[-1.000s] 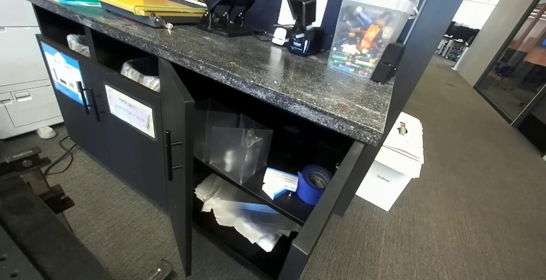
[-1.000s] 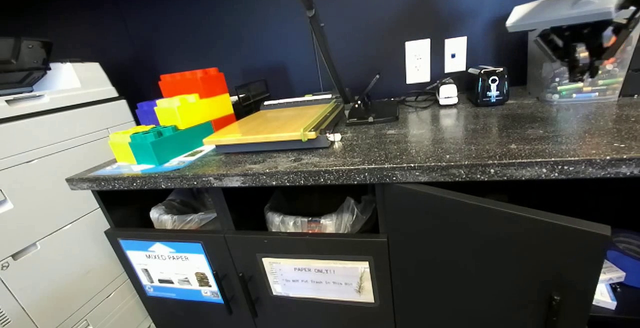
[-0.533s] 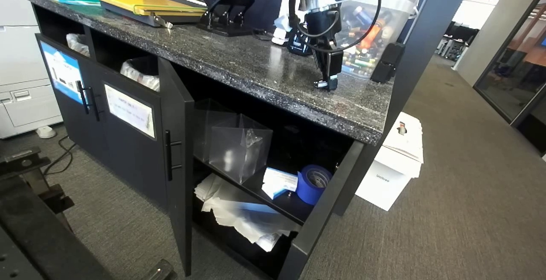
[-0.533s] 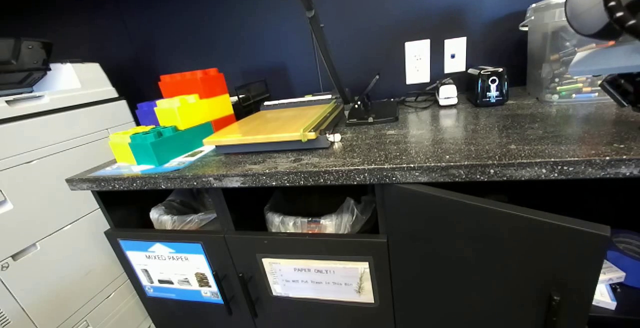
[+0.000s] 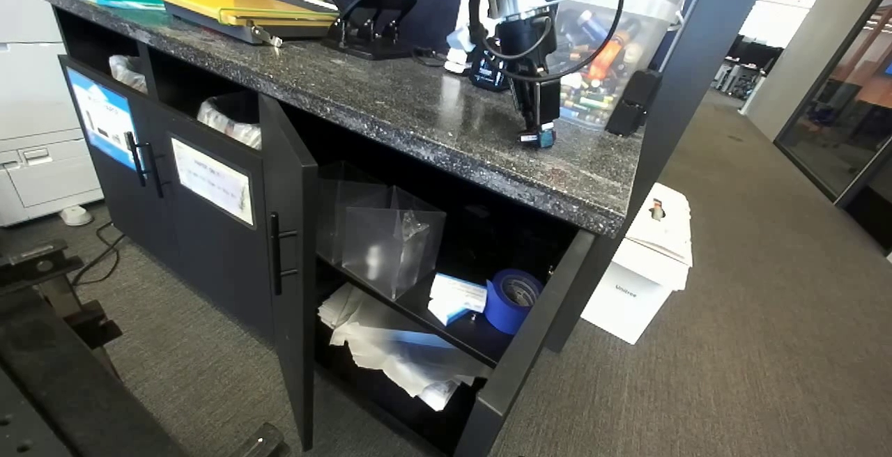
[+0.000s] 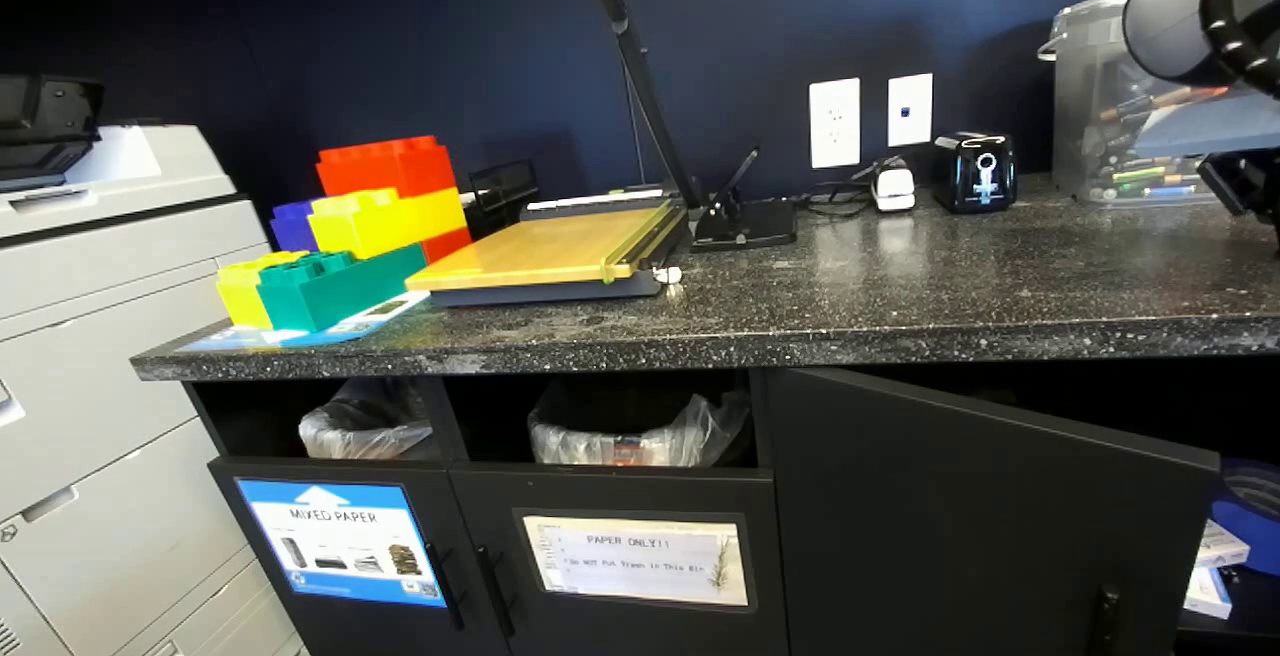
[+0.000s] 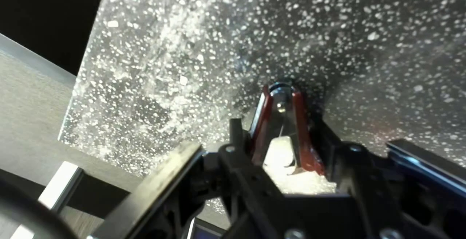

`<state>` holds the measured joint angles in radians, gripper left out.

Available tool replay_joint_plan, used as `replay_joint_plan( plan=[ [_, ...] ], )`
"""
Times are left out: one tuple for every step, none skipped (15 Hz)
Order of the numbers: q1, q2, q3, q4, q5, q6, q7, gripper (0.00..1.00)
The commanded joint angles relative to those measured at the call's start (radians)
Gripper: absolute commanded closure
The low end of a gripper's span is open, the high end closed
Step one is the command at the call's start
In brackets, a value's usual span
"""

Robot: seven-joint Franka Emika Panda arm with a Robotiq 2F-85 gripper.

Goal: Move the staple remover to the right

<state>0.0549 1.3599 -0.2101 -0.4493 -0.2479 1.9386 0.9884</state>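
Note:
The staple remover (image 7: 301,133), with red sides and metal in the middle, lies near the counter's corner in the wrist view. My gripper (image 7: 280,135) has one black finger beside each red side, and is opening. In an exterior view the gripper (image 5: 538,136) points down at the counter surface near the front right end, and the staple remover is too small and covered to make out there. In an exterior view only part of the gripper (image 6: 1240,186) shows at the right edge, with the fingertips cut off.
A clear tub of batteries (image 5: 592,60) and a black box (image 5: 634,103) stand right beside the gripper. A pencil sharpener (image 5: 488,70) is behind it. A paper cutter (image 6: 550,246) is further along the counter (image 5: 446,115). A cabinet door (image 5: 289,269) below is open.
In the first half second the arm came forward and down to the counter's front right part. Since then it has barely moved, with a slight shift at the fingertips.

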Motion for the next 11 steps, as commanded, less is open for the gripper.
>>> replay_joint_plan(
  plan=[
    [0.027,-0.027,0.014,0.000,0.032,-0.044,-0.039,0.19],
    [0.038,-0.038,0.020,0.001,0.036,-0.045,-0.051,0.11],
    [0.050,-0.048,0.026,0.003,0.040,-0.046,-0.064,0.04],
    [0.065,-0.065,0.035,0.006,0.048,-0.046,-0.085,0.00],
    [0.080,-0.080,0.051,0.009,0.059,-0.046,-0.119,0.00],
    [0.092,-0.095,0.081,0.010,0.083,-0.052,-0.174,0.00],
    [0.109,-0.109,0.099,0.010,0.103,-0.065,-0.199,0.00],
    [0.095,-0.071,0.051,0.012,0.075,-0.015,-0.135,0.00],
    [0.109,-0.085,0.056,0.011,0.079,-0.025,-0.140,0.00],
    [0.115,-0.086,0.054,0.010,0.078,-0.025,-0.137,0.00],
    [0.114,-0.082,0.052,0.007,0.078,-0.025,-0.137,0.00]
  ],
)
